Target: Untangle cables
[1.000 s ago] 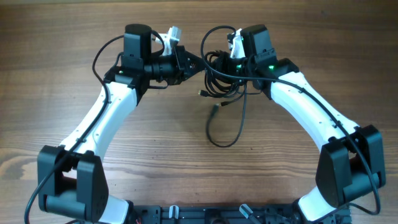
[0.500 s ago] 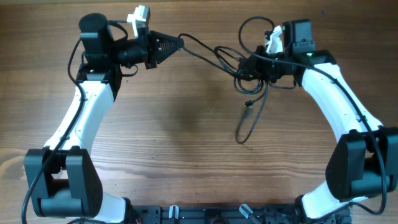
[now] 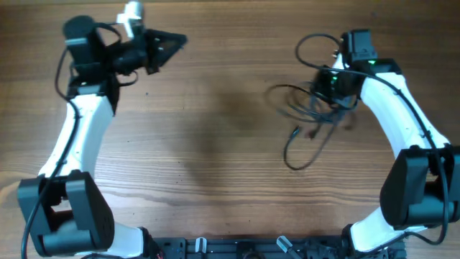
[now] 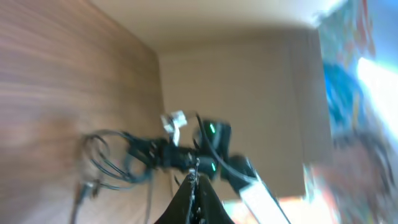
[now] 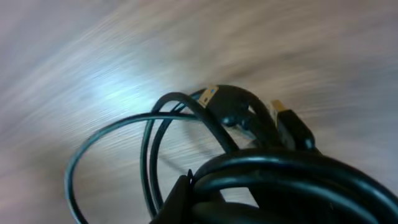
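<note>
The cables (image 3: 305,108) are a loose black tangle on the right side of the wooden table, with one loop (image 3: 302,155) trailing toward the front and another (image 3: 310,43) reaching out to the left. My right gripper (image 3: 327,88) is shut on the bundle. In the right wrist view thick strands (image 5: 280,171) press against the shut jaws (image 5: 189,190), and plug ends (image 5: 289,121) show beyond. My left gripper (image 3: 180,40) is at the far left, well away from the cables, shut with nothing visible between its fingers. The blurred left wrist view shows its shut tips (image 4: 196,180) pointing toward the distant tangle (image 4: 109,165).
The table top (image 3: 215,158) is brown wood. The arm bases (image 3: 237,248) sit along the front edge. A wall stands beyond the table's far edge in the left wrist view (image 4: 249,74).
Both arms have swung apart. The strand that ran taut from the left gripper to the bundle no longer reaches it. The bundle has moved right with the right gripper.
</note>
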Available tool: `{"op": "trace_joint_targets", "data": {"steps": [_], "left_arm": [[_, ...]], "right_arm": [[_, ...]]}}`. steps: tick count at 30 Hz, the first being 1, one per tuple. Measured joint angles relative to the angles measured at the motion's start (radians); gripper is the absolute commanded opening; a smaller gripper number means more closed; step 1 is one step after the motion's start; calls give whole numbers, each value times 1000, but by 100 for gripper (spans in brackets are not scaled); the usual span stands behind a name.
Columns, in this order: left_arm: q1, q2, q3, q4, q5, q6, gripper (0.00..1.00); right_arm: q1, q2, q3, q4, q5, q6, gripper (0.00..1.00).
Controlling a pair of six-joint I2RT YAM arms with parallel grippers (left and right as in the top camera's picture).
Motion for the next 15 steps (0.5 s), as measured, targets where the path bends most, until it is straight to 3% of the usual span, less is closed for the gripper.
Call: {"op": "trace_joint_targets", "data": {"steps": [5, 8, 9, 13, 15], "left_arm": [[-11, 0, 9, -270, -188, 108, 4], [-63, 0, 8, -420, -332, 196, 4], [-121, 0, 8, -467, -427, 258, 4], [-192, 0, 8, -475, -523, 323, 4], [-234, 0, 8, -478, -566, 337, 4]], "right_arm": [[3, 0, 0, 14, 37, -72, 5], [11, 0, 0, 48, -70, -195, 7], [21, 0, 0, 63, -191, -246, 9], [39, 0, 0, 107, -455, -385, 45], [47, 0, 0, 113, -535, -422, 48]]}}
